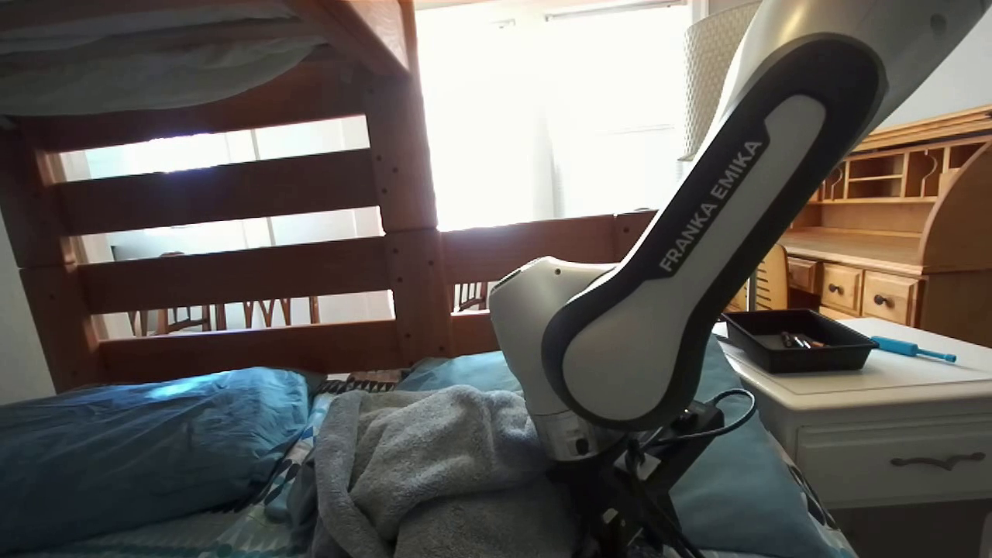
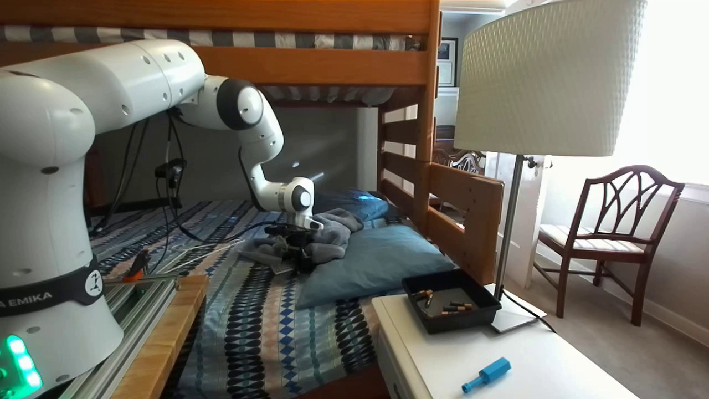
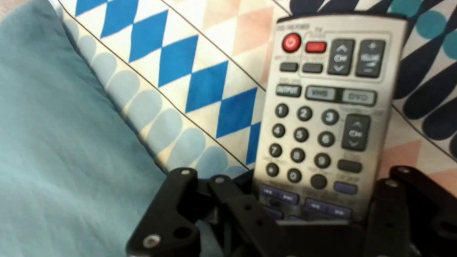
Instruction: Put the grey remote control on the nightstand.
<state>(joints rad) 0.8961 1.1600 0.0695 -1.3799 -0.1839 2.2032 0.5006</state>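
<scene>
Well, the gripper [image 3: 314, 189] is shut by the grey DVD/VHS remote control [image 3: 321, 125] at the bunk bed [image 2: 316, 66]

In the wrist view the black fingers [image 3: 391, 214] are shut, in front of the remote's lower rows of keys. Its button side faces the camera: red power button, number pad, and the VHS and DVD keys all legible, while the bottom end is hidden behind the gripper. Under it spreads a geometric-patterned bedspread [image 3: 200, 82], with a teal pillow [image 3: 71, 142] along the left of that view; whether the remote touches the cloth, I cannot tell.

In an exterior view the Franka Panda arm [image 2: 127, 83] reaches across the mattress, and the remote shows as a small pale shape beneath the gripper, near a rumpled fleecy grey blanket [image 2: 332, 233]. The white nightstand [image 2: 554, 366] is well apart from it, the teal pillow lying between. On the nightstand's top sit a black tray [image 2: 465, 324] holding loose copper-topped batteries [image 2: 457, 306], a table lamp [image 2: 548, 83] just beside the tray, and a blue tool [image 2: 487, 375] lying flat. In an exterior view a wooden roll-top desk [image 1: 957, 232] stands behind the nightstand
</scene>
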